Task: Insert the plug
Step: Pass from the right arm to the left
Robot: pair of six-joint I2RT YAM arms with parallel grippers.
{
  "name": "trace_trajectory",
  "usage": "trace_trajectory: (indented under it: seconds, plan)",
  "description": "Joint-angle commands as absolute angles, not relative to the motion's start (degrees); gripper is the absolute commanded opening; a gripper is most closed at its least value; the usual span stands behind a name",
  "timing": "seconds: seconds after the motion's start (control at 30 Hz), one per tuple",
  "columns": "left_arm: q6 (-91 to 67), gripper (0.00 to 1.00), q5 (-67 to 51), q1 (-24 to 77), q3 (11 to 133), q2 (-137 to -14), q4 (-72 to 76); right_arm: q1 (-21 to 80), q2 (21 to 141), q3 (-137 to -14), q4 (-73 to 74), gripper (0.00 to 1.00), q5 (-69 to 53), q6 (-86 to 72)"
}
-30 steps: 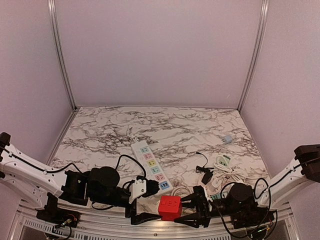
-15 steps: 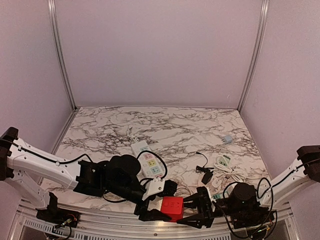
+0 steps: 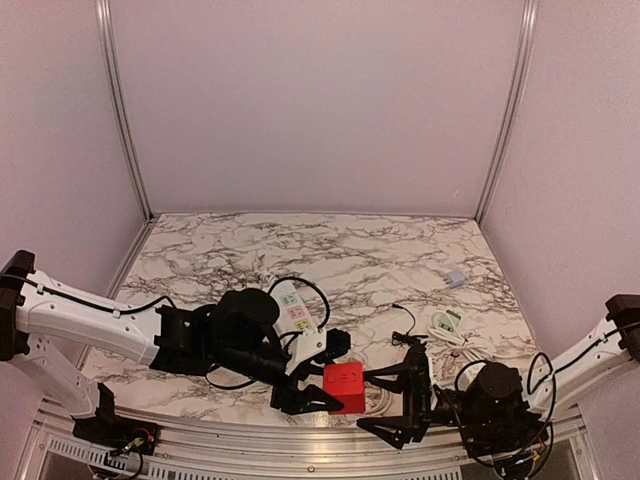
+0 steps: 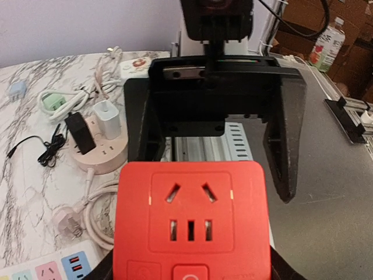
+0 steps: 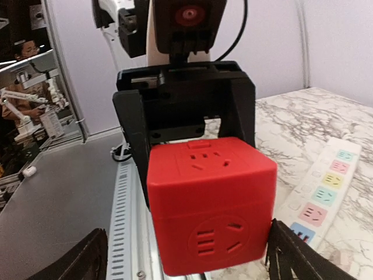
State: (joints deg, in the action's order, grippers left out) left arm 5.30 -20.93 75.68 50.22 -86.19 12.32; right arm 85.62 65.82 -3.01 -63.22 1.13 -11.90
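Observation:
A red socket cube (image 3: 343,386) hangs just above the table's near edge. My left gripper (image 3: 322,384) is shut on it, one finger on each side. The left wrist view has the cube's top socket face (image 4: 191,217) between my left gripper's (image 4: 192,274) fingers. My right gripper (image 3: 388,404) faces the cube from the right and stands open. Its fingers (image 5: 87,256) are clear of the cube (image 5: 210,204) in the right wrist view. A white plug (image 4: 63,218) on a coiled cord lies loose on the marble.
A white power strip (image 3: 292,308) with coloured sockets lies behind the left arm. A round pink socket (image 4: 100,153) holds a black adapter (image 4: 79,132) and a white one (image 4: 108,119). Loose chargers and cables (image 3: 445,328) lie at the right. The metal table rail (image 5: 129,221) runs under the cube.
My left gripper came in from the left and shut on the red cube. My right gripper then opened and let the cube go.

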Motion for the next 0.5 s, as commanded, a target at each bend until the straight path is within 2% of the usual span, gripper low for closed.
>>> trace_trajectory:
  seconds: [0.0,0.3,0.47]
  plan:
    - [-1.5,0.00,-12.2,66.2,48.5,-81.1,16.5,85.6,61.2,-2.7,-56.8,0.91,18.0,-16.0]
    - [-0.3,0.00,-9.2,54.8,57.9,-90.8,10.9,85.6,45.9,2.1,-47.8,0.95,27.1,-18.4]
    - [-0.3,0.00,-9.3,52.5,60.4,-96.5,10.0,85.6,39.1,4.3,-45.8,0.95,29.0,-19.1]
